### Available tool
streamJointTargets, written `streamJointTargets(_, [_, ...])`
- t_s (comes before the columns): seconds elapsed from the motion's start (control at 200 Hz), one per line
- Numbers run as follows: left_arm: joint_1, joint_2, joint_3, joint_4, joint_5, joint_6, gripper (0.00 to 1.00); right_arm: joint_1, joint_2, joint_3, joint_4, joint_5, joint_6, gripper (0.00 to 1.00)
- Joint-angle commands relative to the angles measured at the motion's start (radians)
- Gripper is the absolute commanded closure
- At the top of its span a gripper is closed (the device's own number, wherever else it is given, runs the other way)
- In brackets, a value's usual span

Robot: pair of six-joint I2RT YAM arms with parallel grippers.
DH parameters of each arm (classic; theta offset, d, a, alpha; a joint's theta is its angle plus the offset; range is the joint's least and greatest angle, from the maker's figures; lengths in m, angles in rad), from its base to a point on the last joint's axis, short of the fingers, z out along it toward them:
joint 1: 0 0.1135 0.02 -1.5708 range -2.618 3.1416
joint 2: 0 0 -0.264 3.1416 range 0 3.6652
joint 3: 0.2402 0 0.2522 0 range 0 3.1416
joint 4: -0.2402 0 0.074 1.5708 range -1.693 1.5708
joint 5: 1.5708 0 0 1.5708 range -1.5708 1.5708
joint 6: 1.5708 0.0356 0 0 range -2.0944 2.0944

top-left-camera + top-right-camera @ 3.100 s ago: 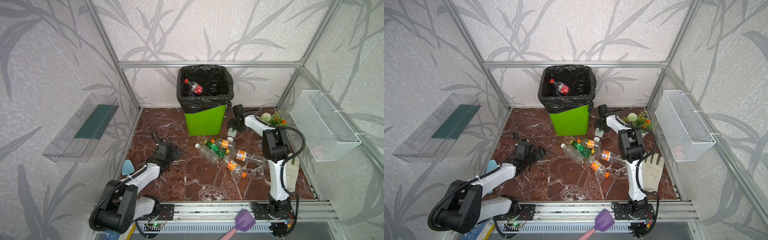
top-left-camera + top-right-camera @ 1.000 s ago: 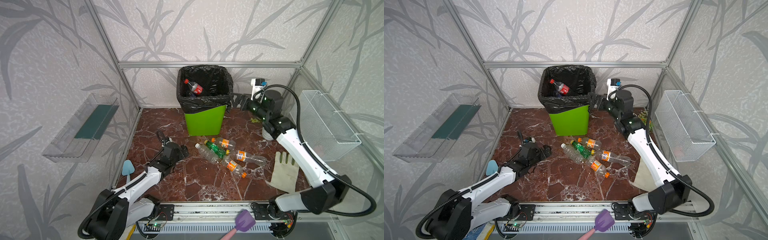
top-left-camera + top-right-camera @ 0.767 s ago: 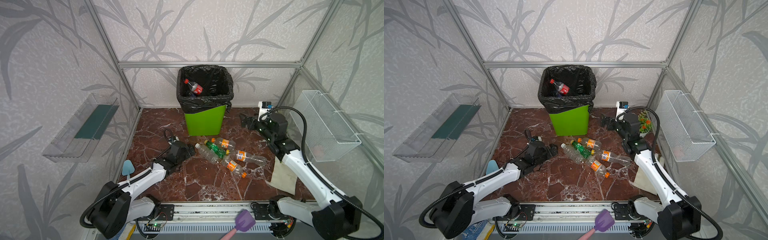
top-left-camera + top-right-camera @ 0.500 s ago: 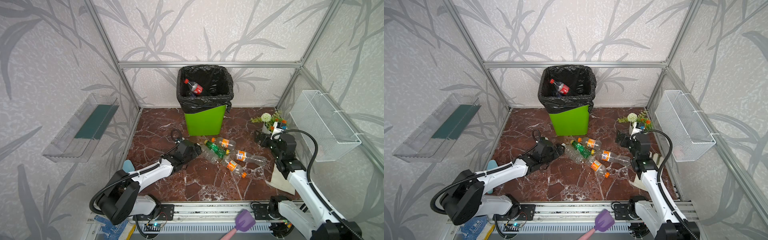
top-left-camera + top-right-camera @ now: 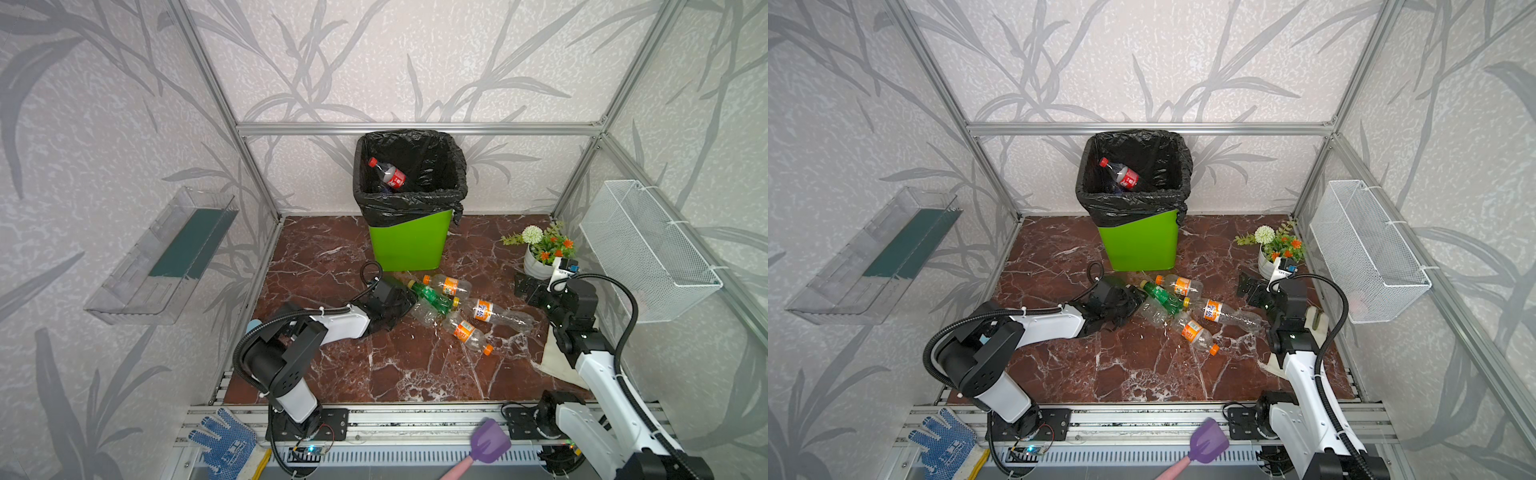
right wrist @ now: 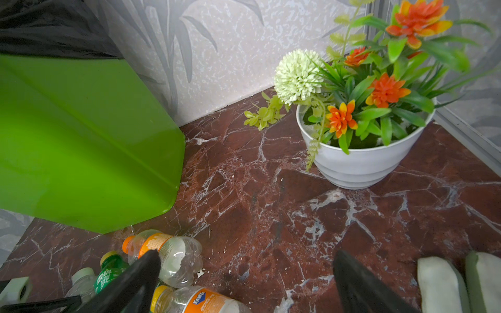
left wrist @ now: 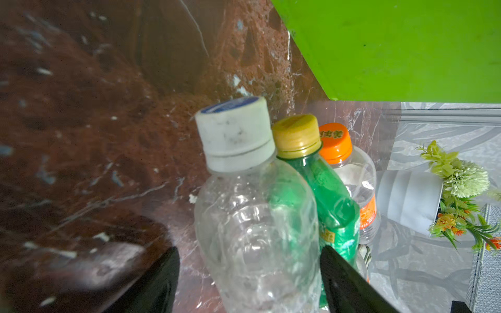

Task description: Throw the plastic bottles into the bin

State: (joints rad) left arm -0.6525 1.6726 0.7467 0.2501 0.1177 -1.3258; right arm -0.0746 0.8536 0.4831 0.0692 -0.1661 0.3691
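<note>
The floor (image 5: 374, 361) is glossy red-brown marble veined in white. The bottles (image 5: 449, 286) lie on it in a loose heap just in front of the bin (image 5: 409, 249), a tall square tub of smooth lime-green plastic with a crinkled black bag (image 5: 415, 204) folded over its rim. In both top views I count five on the floor: a dented clear bottle (image 5: 428, 313), a green bottle (image 5: 432, 296) pressed against its side, and three orange-label bottles (image 5: 484, 311) fanned out beyond them.

From above, the wrist of my left arm hides the grip. The left wrist view gives it: the left claw (image 7: 249, 250) stands spread, one black finger on each side of the clear bottle's crumpled body below its scuffed white cap (image 7: 233, 135). A sliver of marble shows between one finger and the plastic. The right wrist view shows the right claw (image 6: 248, 254) spread wide over bare marble, pinching nothing. It is near a ribbed white flowerpot (image 6: 357, 162) of plastic flowers, with pale glove (image 6: 439, 284) fingers at the edge.

Only the top views look into the bin: one red-label bottle (image 5: 390, 175) leans on the bag lining. On the left wall a clear tray (image 5: 137, 286) holds a dark green slab (image 5: 189, 243); what the wire basket (image 5: 648, 249) on the right wall holds I cannot tell
</note>
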Motion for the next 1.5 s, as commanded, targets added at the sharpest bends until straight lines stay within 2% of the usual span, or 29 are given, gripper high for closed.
streamJointTargets(0.0, [-0.004,0.034,0.015,0.031,0.025,-0.062,0.19,-0.009,-0.002,-0.011,0.0,-0.01,-0.01,0.01])
streamJointTargets(0.305, [0.003,0.076,-0.018,0.091,0.045,-0.111,0.32,-0.019,0.002,-0.005,-0.012,-0.003,0.0,0.01])
streamJointTargets(0.55, [0.025,0.039,-0.064,0.134,0.035,-0.104,0.52,-0.022,0.005,-0.003,-0.019,-0.005,0.019,0.01])
streamJointTargets(0.775, [0.036,-0.112,-0.041,-0.023,-0.036,0.007,0.53,-0.024,0.007,0.004,-0.022,0.0,0.024,0.01])
streamJointTargets(0.89, [0.064,-0.289,-0.008,-0.17,-0.119,0.116,0.53,-0.029,0.003,0.024,-0.035,0.016,0.015,0.01])
streamJointTargets(0.965, [0.077,-0.455,0.038,-0.289,-0.261,0.225,0.53,-0.038,-0.002,0.034,-0.038,0.019,0.015,0.01])
streamJointTargets(1.095, [0.118,-0.754,0.163,-0.454,-0.522,0.496,0.53,-0.055,-0.004,0.049,-0.031,0.017,0.029,0.01])
streamJointTargets(1.205, [0.176,-0.926,0.269,-0.431,-0.651,0.733,0.53,-0.065,0.0,0.051,-0.005,0.017,0.06,0.01])
streamJointTargets(1.28, [0.199,-0.966,0.334,-0.366,-0.673,0.872,0.53,-0.068,0.001,0.052,0.008,0.013,0.08,0.01])
streamJointTargets(1.355, [0.201,-0.941,0.385,-0.301,-0.657,0.956,0.51,-0.068,0.001,0.052,0.022,0.002,0.1,0.01])
streamJointTargets(1.495, [0.211,-0.738,0.52,-0.26,-0.512,0.987,0.5,-0.068,0.001,0.058,0.024,-0.045,0.11,0.01])
